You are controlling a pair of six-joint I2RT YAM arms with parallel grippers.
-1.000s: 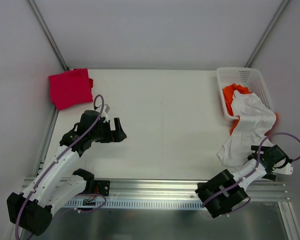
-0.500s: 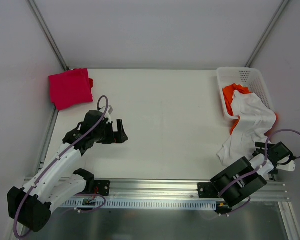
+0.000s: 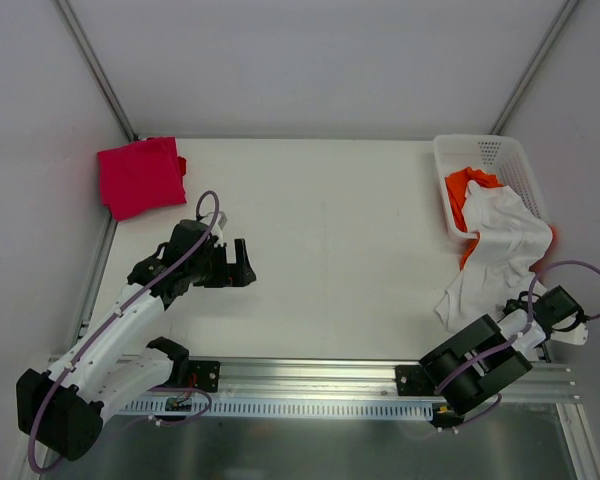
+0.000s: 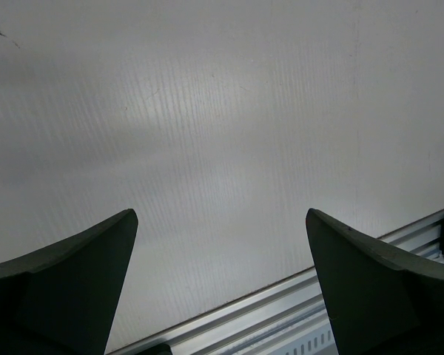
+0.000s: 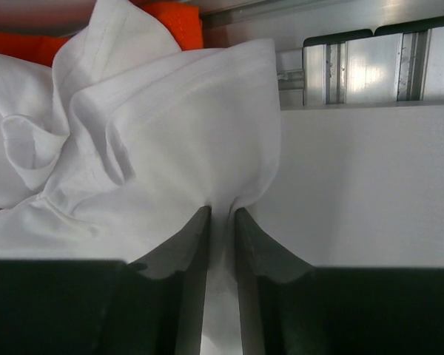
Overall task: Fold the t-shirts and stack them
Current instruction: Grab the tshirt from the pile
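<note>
The white shirt spills out of the basket at the far right and hangs over its near rim down onto the table, ending in a crumpled heap at the near right. It looks light, soft and floppy, so it will sag and bunch up when lifted and will not keep its shape. It is not slippery and will not break. A good place to hold it is a thick edge, like a hem or a shoulder seam, so that it can be pulled flat. The orange shirt lies under it in the basket and could get dragged along. The red shirt sits folded at the far left corner, well apart from the others. The right gripper is at the near end of the white shirt, and its jaws are nearly together with a fold of white cloth pinched between them. The left gripper hovers over the bare table on the left with its jaws wide apart and nothing in them. A second ago the right gripper was wide open beside the cloth. Now it has closed on the fold and has moved a bit. The left gripper has hardly moved, and the shirts lie much as before.
</note>
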